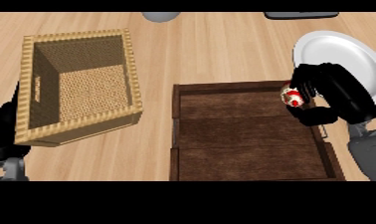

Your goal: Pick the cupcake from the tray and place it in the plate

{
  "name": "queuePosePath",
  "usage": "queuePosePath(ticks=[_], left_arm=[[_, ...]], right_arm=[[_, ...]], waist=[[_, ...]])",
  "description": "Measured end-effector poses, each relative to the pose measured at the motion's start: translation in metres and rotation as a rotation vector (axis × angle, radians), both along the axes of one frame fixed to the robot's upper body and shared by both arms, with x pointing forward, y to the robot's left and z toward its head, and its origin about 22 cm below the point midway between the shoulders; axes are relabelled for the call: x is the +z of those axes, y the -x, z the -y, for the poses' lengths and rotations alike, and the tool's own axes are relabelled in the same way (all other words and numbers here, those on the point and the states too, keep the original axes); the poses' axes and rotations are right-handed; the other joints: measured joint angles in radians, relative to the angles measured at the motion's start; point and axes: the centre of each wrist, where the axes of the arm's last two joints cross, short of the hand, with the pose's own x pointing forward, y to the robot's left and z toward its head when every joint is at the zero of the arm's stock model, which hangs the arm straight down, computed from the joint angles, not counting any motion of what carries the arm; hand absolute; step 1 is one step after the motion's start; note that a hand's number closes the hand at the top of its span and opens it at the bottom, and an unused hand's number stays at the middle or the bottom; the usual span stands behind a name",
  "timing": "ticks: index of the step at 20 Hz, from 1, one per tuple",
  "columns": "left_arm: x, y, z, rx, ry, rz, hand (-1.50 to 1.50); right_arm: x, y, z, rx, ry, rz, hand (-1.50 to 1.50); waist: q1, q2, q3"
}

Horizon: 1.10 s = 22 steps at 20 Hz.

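Curling round cupcake point(291, 96), right hand point(327, 93), above tray point(249, 143) corner, beside plate point(334, 49)

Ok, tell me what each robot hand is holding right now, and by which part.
The right robot hand is curled round the cupcake, gripping its sides above the tray's far right corner. The left robot hand holds nothing.

One basket point(81, 88), wicker. One tray point(249, 138), dark wood. One plate point(337, 51), white. One cupcake point(292, 96), red and white. Two hands: right point(330, 93) and left point(9, 133). One grey round thing point(161, 16) and one dark flat thing point(301, 15), both cut off at the bench's point(213, 44) far edge.
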Motion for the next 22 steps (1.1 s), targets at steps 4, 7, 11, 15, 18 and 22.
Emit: queuePosePath(ticks=[4, 7, 11, 15, 18, 22], left_arm=[[-0.001, 0.001, -0.001, 0.001, 0.004, -0.001, 0.0], [-0.002, -0.001, 0.0, -0.007, 0.004, 0.005, 0.0], [-0.004, -0.002, 0.004, -0.018, 0.003, 0.016, 0.0], [-0.002, -0.005, 0.008, -0.026, -0.003, 0.017, 0.0], [-0.003, -0.005, 0.01, -0.034, 0.0, 0.024, 0.0], [-0.001, -0.01, 0.013, -0.044, 0.002, 0.023, 0.0]], right_arm=[[0.019, -0.005, 0.032, -0.07, -0.068, 0.129, 1.5], [0.031, -0.011, 0.056, -0.138, -0.096, 0.165, 1.5], [0.034, -0.016, 0.08, -0.222, -0.13, 0.167, 1.5], [0.038, -0.025, 0.103, -0.287, -0.14, 0.159, 1.5], [0.033, -0.031, 0.117, -0.326, -0.127, 0.141, 1.5], [0.025, -0.039, 0.132, -0.362, -0.102, 0.112, 1.5]], waist=[[-0.001, -0.001, -0.001], [0.005, 0.0, -0.002], [0.015, 0.0, -0.001], [0.03, 0.004, -0.002], [0.042, 0.007, -0.002], [0.051, 0.011, -0.002]])
